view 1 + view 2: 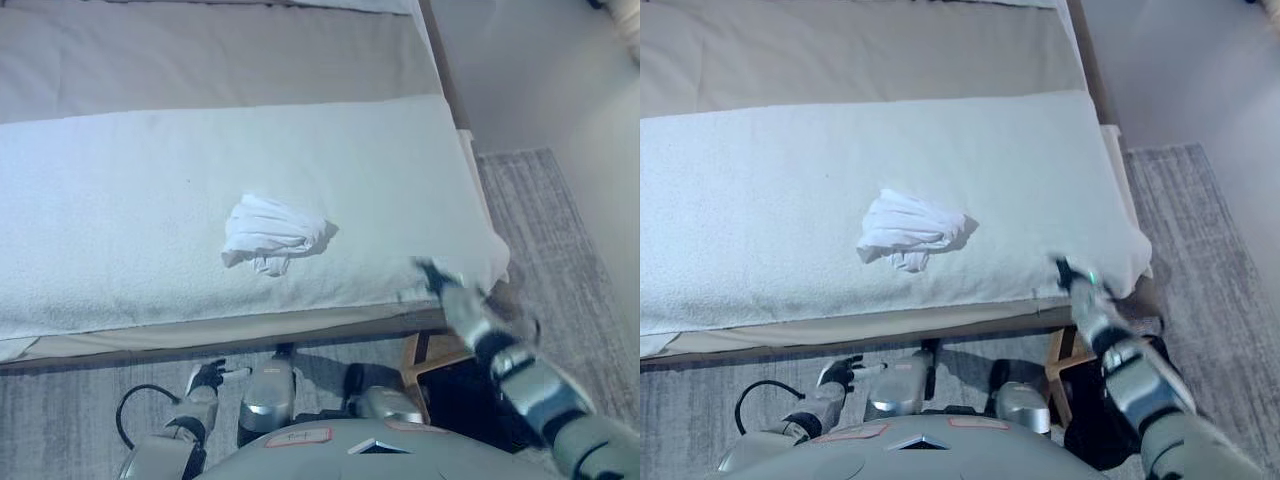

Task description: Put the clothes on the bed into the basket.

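Nearest the camera: left hand (207, 378), low beside the robot at floor level, below the bed edge, fingers spread open and holding nothing that could be seen. Right hand (1080, 283), raised at the near right corner of the bed (120, 190), fingers blurred, so whether spread or closed could not be told; nothing visibly in it. One item of clothing: a crumpled white garment (270, 235), lying on the pale bed cover well to the left of the right hand and farther from the robot than it, up and to the right of the left hand, touched by neither. A wooden frame with a dark interior (440, 365), on the floor directly below the right hand, was possibly the basket; too much was hidden by the arm to say for certain, and its contents could not be seen. Grey rug (560, 230) to the right of the right hand. Progress, as judged: the garment had not been collected; the grasp, the carry and the drop into the basket all remained. No other clothes showed on the bed.
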### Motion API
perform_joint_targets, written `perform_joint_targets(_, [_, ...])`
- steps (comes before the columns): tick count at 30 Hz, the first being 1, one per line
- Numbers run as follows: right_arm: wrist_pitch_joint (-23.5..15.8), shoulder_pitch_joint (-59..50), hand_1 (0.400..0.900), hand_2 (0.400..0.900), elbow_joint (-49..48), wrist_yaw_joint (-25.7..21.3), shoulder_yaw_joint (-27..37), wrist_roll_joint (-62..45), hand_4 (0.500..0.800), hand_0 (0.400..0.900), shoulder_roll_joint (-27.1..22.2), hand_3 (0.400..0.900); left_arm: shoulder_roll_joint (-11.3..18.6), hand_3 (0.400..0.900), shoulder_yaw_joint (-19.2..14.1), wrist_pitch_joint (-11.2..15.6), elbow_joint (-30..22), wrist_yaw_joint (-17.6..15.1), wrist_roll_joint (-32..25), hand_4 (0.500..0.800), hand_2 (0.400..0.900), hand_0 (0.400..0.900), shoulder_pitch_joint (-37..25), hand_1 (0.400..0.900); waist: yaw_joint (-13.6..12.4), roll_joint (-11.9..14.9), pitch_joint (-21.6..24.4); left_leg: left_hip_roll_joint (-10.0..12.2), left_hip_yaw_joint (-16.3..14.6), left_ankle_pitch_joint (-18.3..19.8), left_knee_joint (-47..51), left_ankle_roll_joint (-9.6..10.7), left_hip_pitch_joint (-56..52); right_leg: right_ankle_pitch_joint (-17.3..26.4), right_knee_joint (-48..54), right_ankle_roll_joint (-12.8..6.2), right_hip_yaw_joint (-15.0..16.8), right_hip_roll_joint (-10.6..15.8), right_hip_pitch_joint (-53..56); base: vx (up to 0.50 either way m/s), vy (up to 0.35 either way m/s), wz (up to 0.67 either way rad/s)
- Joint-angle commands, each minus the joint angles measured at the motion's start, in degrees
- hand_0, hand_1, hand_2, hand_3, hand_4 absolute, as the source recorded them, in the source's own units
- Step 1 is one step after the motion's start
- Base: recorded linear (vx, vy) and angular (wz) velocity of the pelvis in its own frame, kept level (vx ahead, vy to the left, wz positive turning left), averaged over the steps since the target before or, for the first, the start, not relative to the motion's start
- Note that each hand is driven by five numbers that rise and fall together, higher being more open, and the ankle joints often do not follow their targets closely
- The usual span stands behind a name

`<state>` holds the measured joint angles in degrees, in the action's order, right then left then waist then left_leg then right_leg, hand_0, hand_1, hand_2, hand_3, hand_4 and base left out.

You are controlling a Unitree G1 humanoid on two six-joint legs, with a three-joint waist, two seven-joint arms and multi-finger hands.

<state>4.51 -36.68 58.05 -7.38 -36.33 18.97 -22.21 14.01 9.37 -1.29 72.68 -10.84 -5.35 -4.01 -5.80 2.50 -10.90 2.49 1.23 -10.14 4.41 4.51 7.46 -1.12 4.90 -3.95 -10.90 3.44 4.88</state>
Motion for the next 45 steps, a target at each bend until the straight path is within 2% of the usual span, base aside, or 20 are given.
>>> perform_joint_targets(1, [-0.9, -14.8, 0.9, 0.9, -5.4, -2.4, -4.8, 5.1, 0.8, 0.9, -3.1, 0.9, -0.3, 0.9, 2.5, -1.0, 3.2, -2.9, -1.5, 0.8, 0.9, 0.9, -0.5, 0.9, -4.2, 2.2, -1.6, 1.6, 2.0, 0.4, 0.2, 0.5, 1.7, 2.2, -4.3, -2.36, 1.2, 2.4, -5.5, -0.05, 0.016, 0.11])
perform_joint_targets(5, [-0.3, -26.4, 0.9, 0.9, -0.4, -3.1, -7.7, 3.4, 0.8, 0.9, 2.5, 0.9, 0.2, 0.9, 2.7, -1.1, 4.8, -4.3, -3.9, 0.8, 0.9, 0.9, -2.8, 0.9, -6.3, 3.6, -3.5, 1.7, 3.4, -0.3, 0.3, 0.7, 4.1, 2.5, -4.5, -2.41, -0.1, 2.4, -7.4, -0.02, 0.0, 0.22])
perform_joint_targets(9, [0.0, -31.7, 0.9, 0.9, 5.3, -3.5, -9.6, 2.2, 0.8, 0.9, 6.9, 0.9, 1.1, 0.9, 3.9, -1.0, 4.3, -5.3, -5.3, 0.8, 0.9, 0.9, -4.7, 0.9, -8.4, 4.5, -5.2, 1.5, 5.4, -0.7, 0.1, 0.7, 6.4, 2.6, -4.7, -2.36, -1.6, 2.4, -8.3, -0.01, -0.019, 0.37])
perform_joint_targets(15, [0.2, -32.4, 0.9, 0.9, 8.1, -3.3, -9.9, -0.2, 0.8, 0.9, 12.3, 0.9, 1.6, 0.9, 5.3, -0.9, 4.0, -6.0, -7.0, 0.8, 0.9, 0.9, -6.1, 0.9, -11.5, 5.3, -8.2, 1.1, 9.3, -1.5, -0.8, 0.7, 10.1, 2.2, -5.2, -2.23, -4.6, 2.3, -9.8, 0.0, -0.02, 0.34])
perform_joint_targets(23, [0.2, -30.5, 0.9, 0.9, 10.5, -3.4, -9.6, -2.3, 0.8, 0.9, 14.9, 0.9, 2.3, 0.9, 7.0, -1.0, 3.0, -6.8, -7.6, 0.8, 0.9, 0.9, -7.8, 0.9, -14.1, 5.1, -11.9, -0.3, 12.9, -1.5, -3.5, 0.6, 14.5, 0.6, -7.0, -1.84, -7.7, 2.4, -11.2, -0.01, -0.021, 0.27])
perform_joint_targets(28, [0.8, -31.9, 0.9, 0.9, 13.8, -4.3, -9.0, -2.8, 0.8, 0.9, 13.3, 0.9, 2.8, 0.9, 8.0, -0.6, 1.7, -7.1, -8.6, 0.8, 0.9, 0.9, -8.4, 0.9, -15.4, 3.8, -14.7, -1.3, 14.8, -1.7, -5.0, 0.7, 17.2, -0.7, -9.5, -1.46, -9.5, 2.5, -13.3, -0.04, -0.026, 0.27])
perform_joint_targets(34, [2.1, -37.5, 0.9, 0.9, 19.2, -5.9, -8.3, -1.9, 0.8, 0.9, 6.6, 0.9, 2.9, 0.9, 8.0, 0.9, -0.8, -6.8, -12.8, 0.8, 0.9, 0.9, -8.7, 0.9, -17.0, 0.0, -18.9, -3.1, 16.2, -2.3, -8.4, 0.7, 23.2, -2.4, -15.3, -0.91, -11.4, 3.4, -19.2, -0.08, 0.015, 0.24])
perform_joint_targets(35, [2.6, -38.3, 0.9, 0.9, 21.0, -5.9, -8.6, -0.4, 0.8, 0.9, 4.1, 0.9, 2.6, 0.9, 7.7, 1.2, -1.6, -6.6, -14.2, 0.8, 0.9, 0.9, -8.2, 0.9, -17.0, -0.1, -18.9, -3.3, 16.4, -1.1, -8.3, 0.9, 24.2, -4.1, -16.7, -1.08, -11.3, 3.6, -20.6, 0.02, -0.02, 0.22])
perform_joint_targets(36, [2.6, -38.4, 0.9, 0.9, 21.0, -5.9, -8.6, -0.4, 0.8, 0.9, 4.1, 0.9, 2.6, 0.9, 7.8, 1.2, -1.6, -6.6, -14.2, 0.8, 0.9, 0.9, -8.2, 0.9, -17.0, -0.1, -18.9, -3.4, 16.4, -1.1, -8.3, 0.9, 24.3, -4.2, -16.7, -1.08, -11.3, 3.6, -20.7, 0.01, -0.011, 0.24])
perform_joint_targets(41, [4.4, -43.3, 0.9, 0.9, 24.5, -5.7, -11.0, 2.8, 0.8, 0.9, -1.9, 0.9, 1.7, 0.9, 9.2, 2.2, -5.6, -6.3, -18.0, 0.8, 0.9, 0.9, -7.9, 0.9, -17.5, -1.9, -18.9, -3.8, 17.3, -2.8, -6.7, 1.3, 27.8, -4.7, -18.8, -1.14, -12.3, 4.0, -25.3, -0.05, 0.035, 0.13])
perform_joint_targets(45, [5.2, -45.1, 0.9, 0.9, 25.0, -5.4, -12.3, 3.2, 0.8, 0.9, -4.0, 0.9, 1.4, 0.9, 9.8, 2.6, -7.7, -6.4, -20.2, 0.8, 0.9, 0.9, -7.9, 0.9, -17.4, -2.3, -18.9, -4.3, 17.4, -3.0, -7.2, 1.2, 30.0, -5.1, -20.1, -0.96, -12.2, 4.3, -27.9, -0.05, 0.038, 0.01])
